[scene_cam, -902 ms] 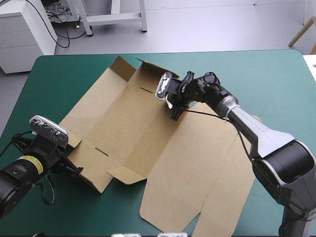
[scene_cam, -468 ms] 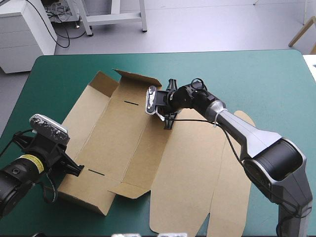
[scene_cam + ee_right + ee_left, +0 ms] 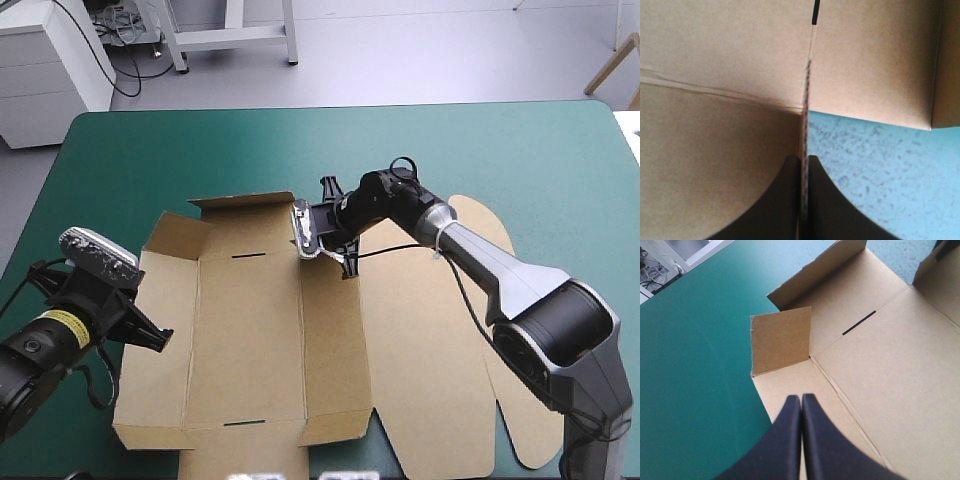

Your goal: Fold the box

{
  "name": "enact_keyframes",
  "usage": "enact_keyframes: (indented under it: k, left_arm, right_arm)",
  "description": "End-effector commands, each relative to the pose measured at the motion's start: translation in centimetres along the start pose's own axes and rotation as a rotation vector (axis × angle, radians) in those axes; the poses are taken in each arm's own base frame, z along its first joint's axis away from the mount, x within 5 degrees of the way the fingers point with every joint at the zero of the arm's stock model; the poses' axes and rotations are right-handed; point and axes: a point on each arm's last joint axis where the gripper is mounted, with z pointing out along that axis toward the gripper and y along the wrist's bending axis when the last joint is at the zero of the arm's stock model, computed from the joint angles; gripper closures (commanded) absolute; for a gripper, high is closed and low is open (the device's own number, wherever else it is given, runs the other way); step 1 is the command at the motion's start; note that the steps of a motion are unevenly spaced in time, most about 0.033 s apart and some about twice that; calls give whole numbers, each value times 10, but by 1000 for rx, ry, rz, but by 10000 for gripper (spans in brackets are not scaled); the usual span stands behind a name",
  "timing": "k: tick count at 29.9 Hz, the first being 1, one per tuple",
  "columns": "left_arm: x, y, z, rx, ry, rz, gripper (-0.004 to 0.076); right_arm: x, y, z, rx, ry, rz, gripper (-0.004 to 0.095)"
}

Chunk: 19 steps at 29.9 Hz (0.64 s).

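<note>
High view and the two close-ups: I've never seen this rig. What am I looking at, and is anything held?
This is a robot with two arms at a table with a teal-green cover. The high view looks down from above and behind it; each close-up comes from a camera on one wrist, looking along that arm's tool. On the table lies the box, a cut sheet of brown board, some walls raised, the rest flat. The left tool is shut on nothing, raised above the box. The right tool is shut on a raised board edge at the tray's far right side.
</note>
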Motion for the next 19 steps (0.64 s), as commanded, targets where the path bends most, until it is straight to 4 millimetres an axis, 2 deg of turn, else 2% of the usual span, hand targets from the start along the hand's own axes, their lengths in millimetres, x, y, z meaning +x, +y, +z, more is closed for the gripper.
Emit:
enact_keyframes:
  k: [1, 9, 16, 19]
  left_arm:
    - [-13, 4, -8, -14, -97, -9, 734]
    - [-13, 4, -8, -14, -97, -9, 734]
    - [-13, 4, -8, -14, -97, -9, 734]
    - [-13, 4, -8, -14, -97, -9, 734]
  right_arm:
    - [-14, -21, -35, 177, -49, -19, 928]
    - [-13, -34, -39, 331, -61, 130, 928]
    - [-12, -31, -38, 291, -64, 215, 927]
    - [-12, -31, -38, 284, -63, 219, 871]
